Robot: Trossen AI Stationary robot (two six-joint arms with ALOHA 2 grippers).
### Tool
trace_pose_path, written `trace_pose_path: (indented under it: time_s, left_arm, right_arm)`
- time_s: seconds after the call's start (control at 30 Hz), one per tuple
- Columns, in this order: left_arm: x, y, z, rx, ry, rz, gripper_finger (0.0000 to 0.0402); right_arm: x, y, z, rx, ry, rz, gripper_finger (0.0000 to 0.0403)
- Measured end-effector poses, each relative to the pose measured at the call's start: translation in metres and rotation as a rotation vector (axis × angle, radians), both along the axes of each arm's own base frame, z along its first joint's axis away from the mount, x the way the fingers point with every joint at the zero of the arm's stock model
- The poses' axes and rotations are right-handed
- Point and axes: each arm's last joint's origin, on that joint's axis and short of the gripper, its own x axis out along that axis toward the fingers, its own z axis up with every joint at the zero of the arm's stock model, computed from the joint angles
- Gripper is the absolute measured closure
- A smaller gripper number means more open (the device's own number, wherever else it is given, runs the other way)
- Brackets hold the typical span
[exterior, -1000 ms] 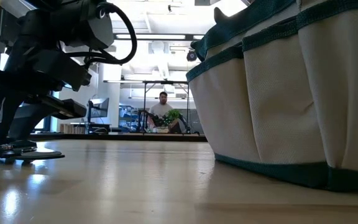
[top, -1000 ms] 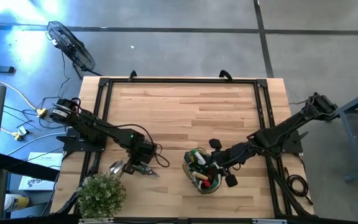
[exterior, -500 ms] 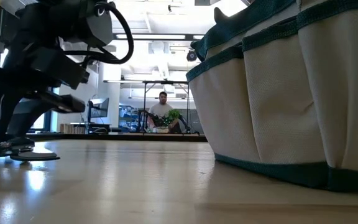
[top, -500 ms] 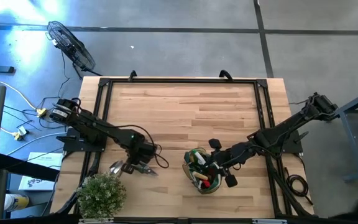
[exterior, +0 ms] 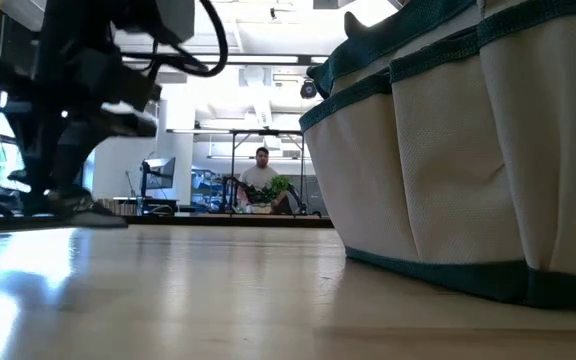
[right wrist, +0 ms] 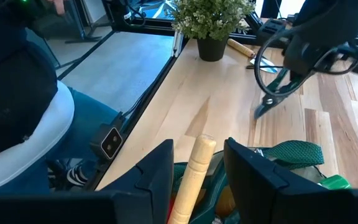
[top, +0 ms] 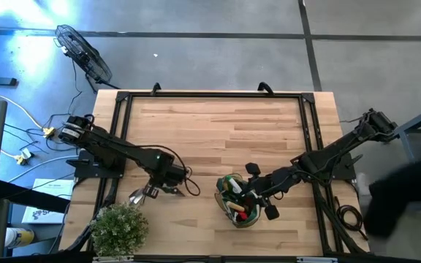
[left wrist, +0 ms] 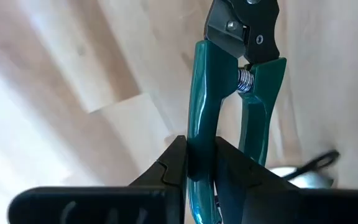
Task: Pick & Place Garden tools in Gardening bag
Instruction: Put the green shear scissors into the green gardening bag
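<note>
My left gripper (top: 165, 183) is shut on pruners with teal-green handles and a black head (left wrist: 253, 93), at the near left of the table. The pruners also show in the right wrist view (right wrist: 272, 93). A silver scoop (top: 136, 196) lies beside them. The cream and green gardening bag (top: 238, 202) stands near the table's front middle with several tools in it. My right gripper (right wrist: 197, 149) is open over the bag's mouth. Its fingers stand on either side of a wooden tool handle (right wrist: 191, 174) that sticks up out of the bag. My left gripper pinches one teal handle of the pruners (left wrist: 199, 134) between its two fingers, near the handle's free end. The fingers lie across the handle. The pruners slant down from the fingers with the black head (right wrist: 260, 112) lowest, close above the table.
A bushy potted plant (top: 119, 228) stands at the near left corner, with a wooden-handled tool (right wrist: 241, 48) beside it. A person in dark clothes (right wrist: 17, 93) stands close to the table. Another person (exterior: 261, 175) sits far back in the room. The far half of the table (top: 218, 124) is bare wood.
My left gripper has risen and gone a little toward the table's far edge, still shut on the pruners. The pruners have come up off the table with it. A dark blurred figure has come in at the right of the high view.
</note>
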Motion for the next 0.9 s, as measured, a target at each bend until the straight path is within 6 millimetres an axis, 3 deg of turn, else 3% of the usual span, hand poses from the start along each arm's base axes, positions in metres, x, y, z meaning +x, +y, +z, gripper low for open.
trace_pose_path:
  time_s: [0.43, 0.57, 0.77, 0.9]
  left_arm:
    - [0.002, 0.007, 0.062, 0.286, 0.042, 0.007, 0.0359]
    - [0.003, 0.009, 0.072, 0.35, 0.027, 0.009, 0.0359]
    - [0.005, 0.016, 0.087, 0.601, -0.068, 0.061, 0.0359]
    - [0.007, 0.016, 0.093, 0.633, -0.109, 0.082, 0.0359]
  right_arm:
    - [0.0, 0.0, 0.0, 0.0, 0.0, 0.0, 0.027]
    - [0.0, 0.0, 0.0, -0.001, 0.002, 0.0, 0.027]
    - [-0.001, 0.0, -0.002, -0.008, 0.015, 0.001, 0.027]
    - [-0.001, 0.0, -0.002, -0.009, 0.016, 0.0, 0.027]
